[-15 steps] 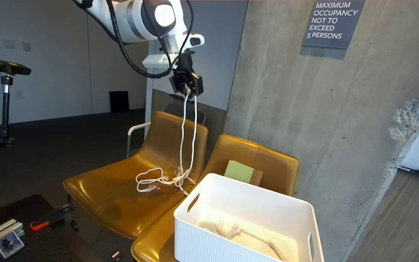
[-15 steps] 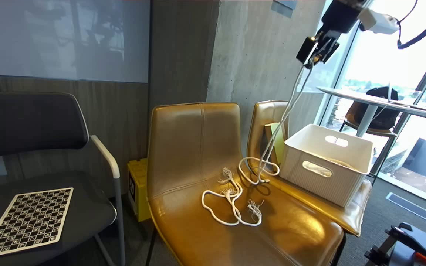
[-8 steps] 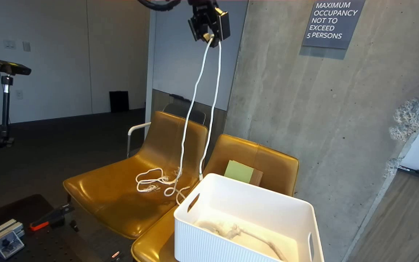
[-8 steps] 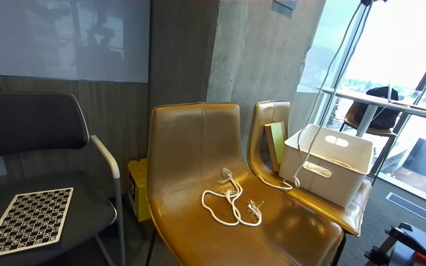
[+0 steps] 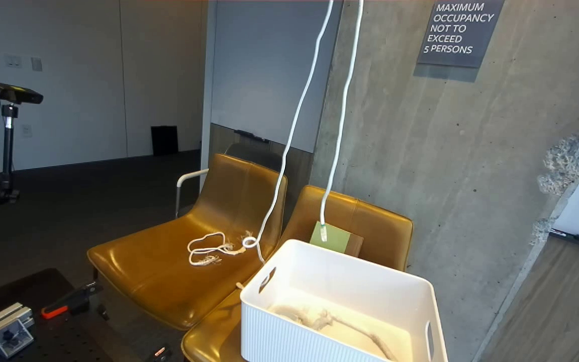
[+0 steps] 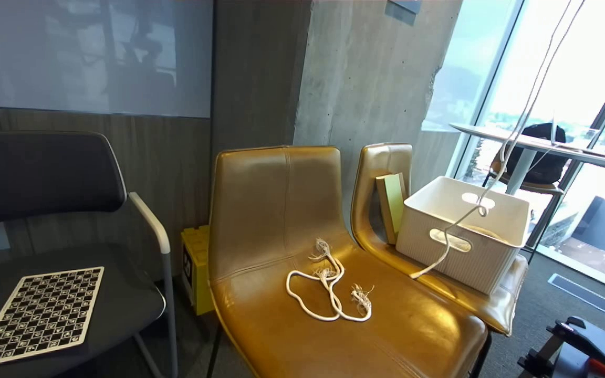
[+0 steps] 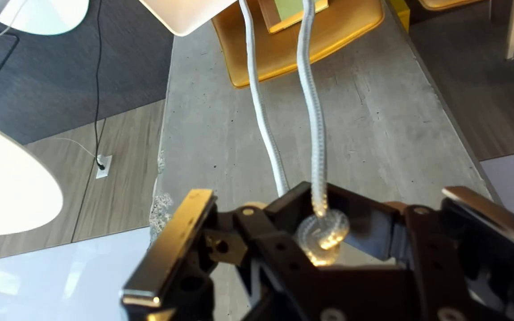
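only the wrist view shows the claw point(image 7: 317, 200), pinched nearly together on the white rope point(image 7: 314, 111), whose two strands run to the top edge there. both exterior views leave the claw out; the strands exit through the top of the frame. in an exterior view, one strand's pale tip point(image 5: 323, 234) hangs near the center, in front of the green-and-brown block point(image 5: 339, 240), while the other strand makes a small loop and passes partly behind the white bin point(image 5: 279, 337) at lower right. in an exterior view, a strand crosses in front of the bin, its end point(image 6: 417, 275) beside the bin's base, right of center.

in the bin lies a pale knotted cord point(image 5: 324, 320); an exterior view gives just a curved piece point(image 6: 486, 231) of it, the wrist view only the bin's corner, at the top. a second rope point(image 6: 326, 318), frayed, lies loose on a tan chair point(image 6: 281, 220), lower center.
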Robot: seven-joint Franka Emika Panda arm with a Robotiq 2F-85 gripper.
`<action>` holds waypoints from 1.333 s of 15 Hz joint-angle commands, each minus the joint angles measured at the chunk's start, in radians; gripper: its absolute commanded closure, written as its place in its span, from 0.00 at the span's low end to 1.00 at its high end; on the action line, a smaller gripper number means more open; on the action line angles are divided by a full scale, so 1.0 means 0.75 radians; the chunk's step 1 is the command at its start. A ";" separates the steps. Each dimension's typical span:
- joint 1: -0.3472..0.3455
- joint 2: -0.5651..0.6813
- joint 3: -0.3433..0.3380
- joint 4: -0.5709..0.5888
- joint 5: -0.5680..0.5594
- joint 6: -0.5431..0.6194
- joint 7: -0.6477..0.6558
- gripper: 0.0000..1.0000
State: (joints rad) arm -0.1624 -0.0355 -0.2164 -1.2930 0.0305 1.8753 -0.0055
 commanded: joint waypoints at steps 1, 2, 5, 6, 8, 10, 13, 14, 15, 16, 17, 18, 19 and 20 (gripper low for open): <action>-0.050 0.169 -0.025 0.315 0.083 -0.146 -0.013 0.98; -0.059 0.192 -0.021 0.375 0.083 -0.177 -0.003 0.98; -0.080 0.265 -0.009 0.559 0.081 -0.268 0.014 0.98; -0.089 0.286 -0.009 0.618 0.090 -0.301 0.014 0.98; -0.105 0.339 -0.033 0.757 0.126 -0.364 0.015 0.98; -0.151 0.395 -0.038 0.881 0.188 -0.425 0.010 0.98; -0.259 0.478 0.000 0.944 0.272 -0.434 -0.003 0.98; -0.292 0.517 0.009 0.967 0.297 -0.433 -0.009 0.98; -0.320 0.566 0.023 0.980 0.319 -0.414 -0.021 0.98; -0.335 0.607 0.037 0.994 0.324 -0.410 -0.029 0.98; -0.307 0.616 0.020 0.930 0.326 -0.371 -0.050 0.98; -0.305 0.648 0.028 0.912 0.319 -0.354 -0.066 0.98; -0.302 0.680 0.031 0.897 0.317 -0.334 -0.085 0.98; -0.296 0.714 0.032 0.874 0.307 -0.304 -0.101 0.98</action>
State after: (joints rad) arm -0.3838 0.4317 -0.2058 -0.6401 0.2478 1.6021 -0.0481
